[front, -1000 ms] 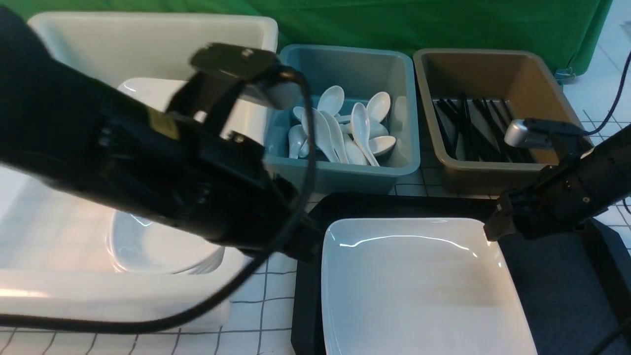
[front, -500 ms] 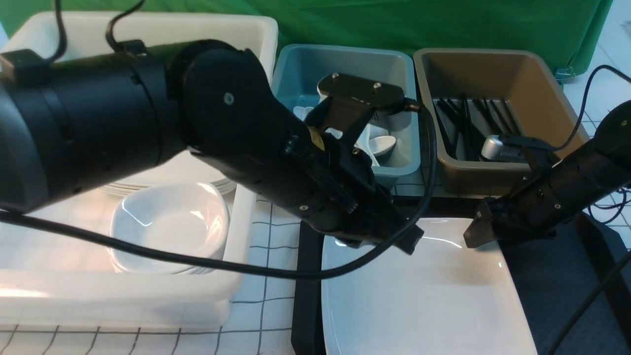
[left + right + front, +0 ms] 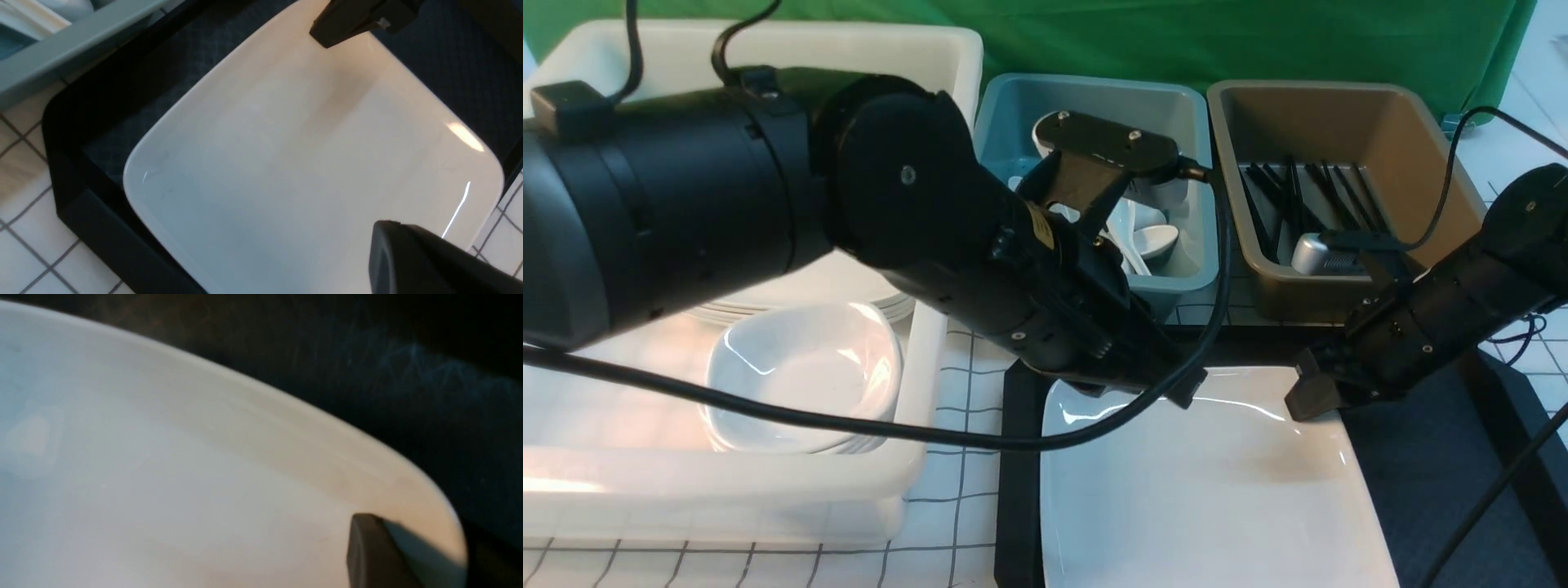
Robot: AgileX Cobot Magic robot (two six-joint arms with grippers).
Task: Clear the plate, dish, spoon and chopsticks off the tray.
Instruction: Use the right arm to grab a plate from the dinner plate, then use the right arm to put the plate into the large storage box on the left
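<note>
One plate (image 3: 1201, 490) lies on the one tray (image 3: 1437, 465), at 6 o'clock on the bench (image 3: 956, 506). Its long axis seems to run 12 to 6, though its near edge is cut off. The right gripper (image 3: 1308, 398) touches its 1 o'clock corner and is the nearer. The left gripper (image 3: 1180, 390) hangs over the 11 o'clock corner. The left's jaws are shut on nothing; the right's are partly open, though I cannot tell whether they are closing. Nothing else shows on the tray.
</note>
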